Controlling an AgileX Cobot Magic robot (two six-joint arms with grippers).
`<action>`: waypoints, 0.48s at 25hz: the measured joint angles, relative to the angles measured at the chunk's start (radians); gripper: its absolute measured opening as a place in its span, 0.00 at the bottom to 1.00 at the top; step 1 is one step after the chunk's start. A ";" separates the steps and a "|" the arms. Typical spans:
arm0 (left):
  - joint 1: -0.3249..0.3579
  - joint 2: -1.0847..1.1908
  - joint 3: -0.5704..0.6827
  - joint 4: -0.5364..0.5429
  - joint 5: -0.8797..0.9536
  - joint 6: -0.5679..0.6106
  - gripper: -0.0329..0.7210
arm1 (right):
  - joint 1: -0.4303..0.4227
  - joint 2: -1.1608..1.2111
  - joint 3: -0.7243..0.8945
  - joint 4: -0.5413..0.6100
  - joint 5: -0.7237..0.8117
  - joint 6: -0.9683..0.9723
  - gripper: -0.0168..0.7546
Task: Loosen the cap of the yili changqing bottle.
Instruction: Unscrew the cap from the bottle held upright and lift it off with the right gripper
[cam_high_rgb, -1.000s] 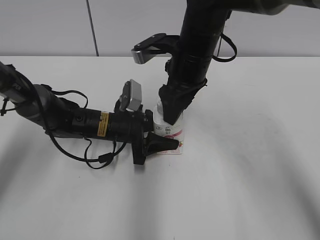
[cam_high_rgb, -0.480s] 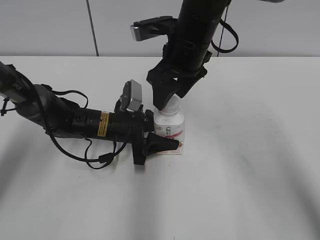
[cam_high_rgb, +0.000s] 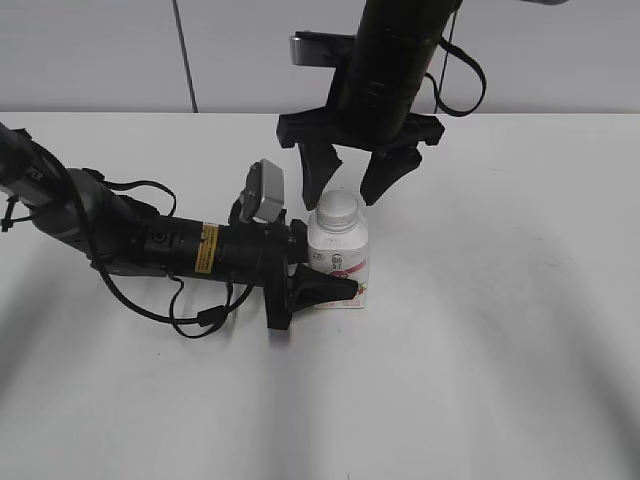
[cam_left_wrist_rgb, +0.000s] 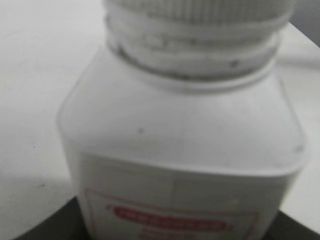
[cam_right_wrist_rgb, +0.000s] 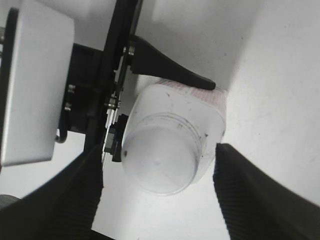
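Your yili changqing bottle (cam_high_rgb: 338, 252) stands upright near the middle of the white worktop (cam_high_rgb: 500, 330), its cap (cam_high_rgb: 338, 208) on the neck. Your left end effector (cam_high_rgb: 318, 287) lies low along the worktop and clamps the bottle's lower body, one dark finger (cam_right_wrist_rgb: 170, 70) pressed along the labelled side. Your right end effector (cam_high_rgb: 351, 187) hangs directly above the cap, spread wide, holding nothing, its two fingers (cam_right_wrist_rgb: 247, 190) flanking the cap without touching it.
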 joint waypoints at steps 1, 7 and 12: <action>0.000 0.000 0.000 0.000 0.000 0.000 0.54 | 0.000 0.000 0.000 0.000 0.000 0.031 0.73; 0.000 0.000 0.000 0.000 0.000 0.000 0.54 | 0.000 0.000 0.000 0.001 -0.004 0.139 0.73; 0.000 0.000 0.000 0.000 0.000 0.000 0.54 | 0.000 0.002 -0.001 0.002 -0.007 0.170 0.73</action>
